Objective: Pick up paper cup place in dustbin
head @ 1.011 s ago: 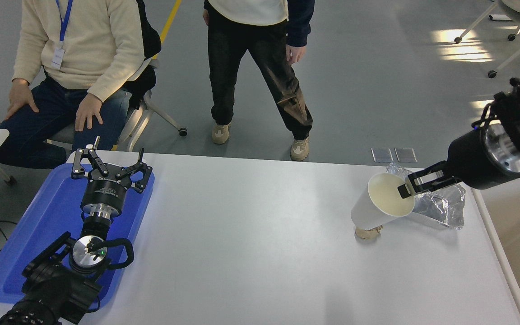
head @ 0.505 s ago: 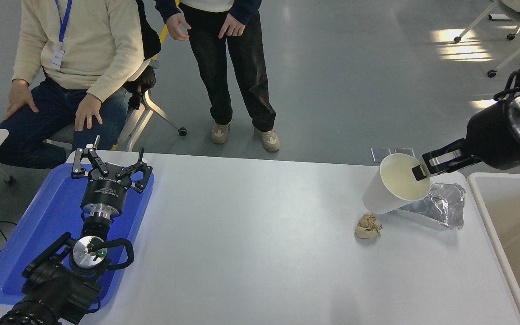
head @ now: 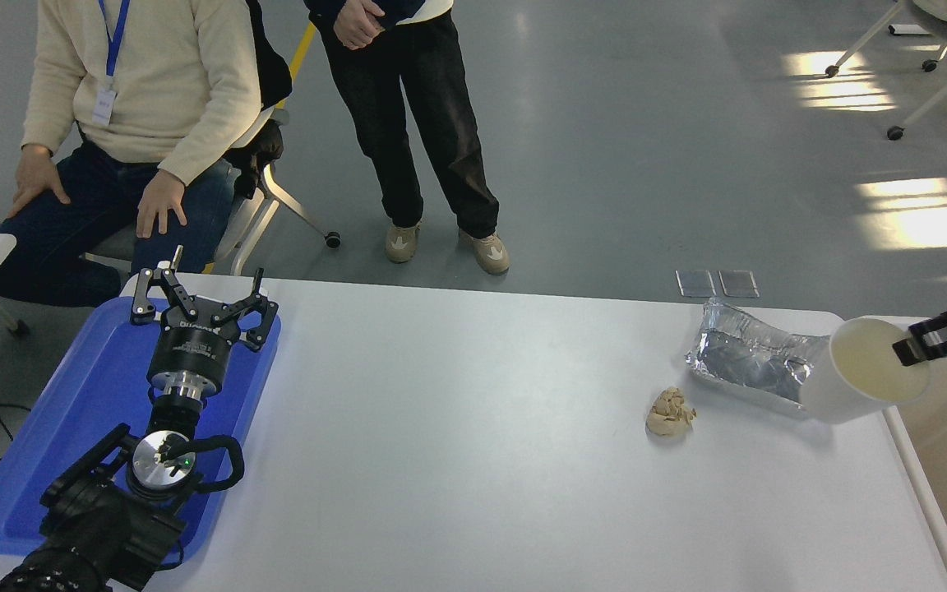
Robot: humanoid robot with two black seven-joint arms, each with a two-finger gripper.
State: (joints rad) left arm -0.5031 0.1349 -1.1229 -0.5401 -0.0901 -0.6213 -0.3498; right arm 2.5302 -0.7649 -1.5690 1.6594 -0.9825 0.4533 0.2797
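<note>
The right gripper (head: 911, 351) came in from the right edge of the frame, about halfway down, and its black fingers (head: 940, 335) were pinching the far rim of the paper cup (head: 860, 380). The cup hung tilted in the air, mouth facing up and toward the camera so you could see the cream inside. It was sitting right over the table's right edge, overlapping the near end of the silver foil bag (head: 749, 362), and just beside the dustbin (head: 942, 485), which only showed as a beige strip and rim along the lower right of the frame.

A crumpled tan paper wad (head: 670, 413) lay on the white table (head: 473, 460) a bit left of and below the foil bag, not touching it.

Over at the lower left, the left gripper (head: 201, 302) was parked above the blue tray (head: 71, 427) with its fingers spread wide, holding nothing.

At the top of the frame, a person in a cream sweater (head: 145, 90) sat on a chair with hands on knees, and another person in dark trousers (head: 416, 123) stood next to them, hands clasped together.
</note>
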